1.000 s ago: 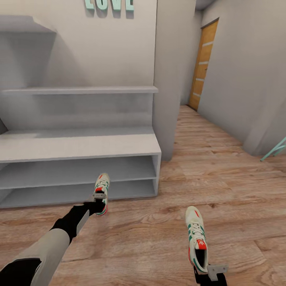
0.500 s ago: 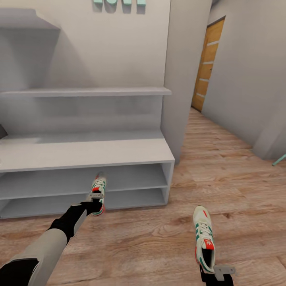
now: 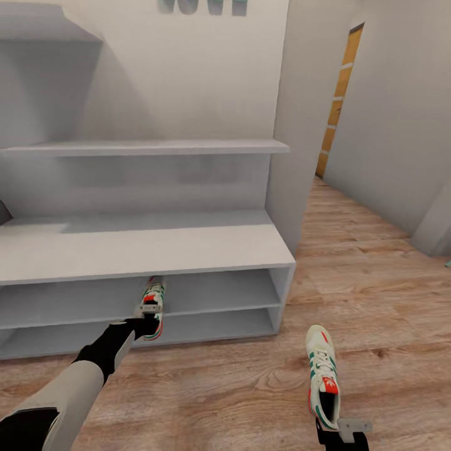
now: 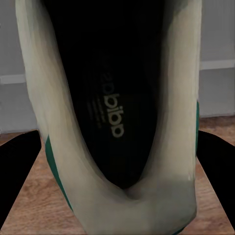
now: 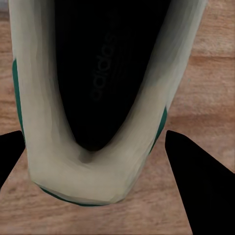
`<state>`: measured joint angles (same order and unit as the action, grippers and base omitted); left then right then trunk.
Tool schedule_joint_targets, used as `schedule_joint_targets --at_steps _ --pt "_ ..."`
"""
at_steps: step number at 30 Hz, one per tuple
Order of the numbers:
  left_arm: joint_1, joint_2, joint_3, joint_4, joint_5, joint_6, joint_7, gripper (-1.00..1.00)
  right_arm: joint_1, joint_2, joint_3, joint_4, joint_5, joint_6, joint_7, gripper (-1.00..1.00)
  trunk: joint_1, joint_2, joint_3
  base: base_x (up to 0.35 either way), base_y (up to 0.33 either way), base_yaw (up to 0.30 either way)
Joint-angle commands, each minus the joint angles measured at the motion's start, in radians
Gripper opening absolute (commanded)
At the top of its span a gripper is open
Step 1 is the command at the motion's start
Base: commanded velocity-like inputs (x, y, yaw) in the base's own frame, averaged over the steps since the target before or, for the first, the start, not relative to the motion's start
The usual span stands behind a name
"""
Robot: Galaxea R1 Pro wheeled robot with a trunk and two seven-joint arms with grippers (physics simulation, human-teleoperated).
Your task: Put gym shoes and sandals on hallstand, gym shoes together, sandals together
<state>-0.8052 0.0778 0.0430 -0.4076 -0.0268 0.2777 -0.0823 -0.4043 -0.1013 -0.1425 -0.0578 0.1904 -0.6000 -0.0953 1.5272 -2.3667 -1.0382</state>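
Observation:
My left gripper [image 3: 149, 321] is shut on the heel of one cream-white gym shoe [image 3: 152, 302]. Its toe points into the upper open tier of the pale grey hallstand [image 3: 156, 245]. The left wrist view looks down into that shoe [image 4: 117, 98], with dark fingers [image 4: 17, 176] on either side of its heel. My right gripper [image 3: 330, 427] is shut on the heel of the second gym shoe [image 3: 322, 369], held above the wood-plank corridor floor [image 3: 238, 388]. The right wrist view has this shoe [image 5: 103, 88] between black fingers [image 5: 200, 181]. The sandals are out of view.
A wall shelf [image 3: 150, 148] runs above the bench and a higher one [image 3: 44, 28] sits at the upper left. A grey wall pillar [image 3: 294, 144] stands at the rack's right end. The corridor runs on to a wooden door [image 3: 338, 100] at the back right.
The whole view has shifted as the robot closed in on the hallstand, which now looks larger. The left shoe's toe has gone in under the bench top. Both shoes stay held.

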Motion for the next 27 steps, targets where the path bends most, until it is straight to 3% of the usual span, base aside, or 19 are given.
schedule_joint_targets --at_steps 1,27 --pt "0.0 0.0 0.005 -0.002 -0.003 0.006 -0.005 -1.0 -0.001 0.0 -0.006 0.001 0.011 -0.003 -0.004 -1.0 0.0 0.0 -0.001 0.054 0.007 0.0" --pt "0.0 -0.001 0.005 -0.003 -0.002 0.005 -0.005 -1.0 -0.001 -0.001 -0.006 0.001 0.011 -0.003 -0.004 -1.0 0.0 0.0 -0.001 0.15 0.0 0.0"
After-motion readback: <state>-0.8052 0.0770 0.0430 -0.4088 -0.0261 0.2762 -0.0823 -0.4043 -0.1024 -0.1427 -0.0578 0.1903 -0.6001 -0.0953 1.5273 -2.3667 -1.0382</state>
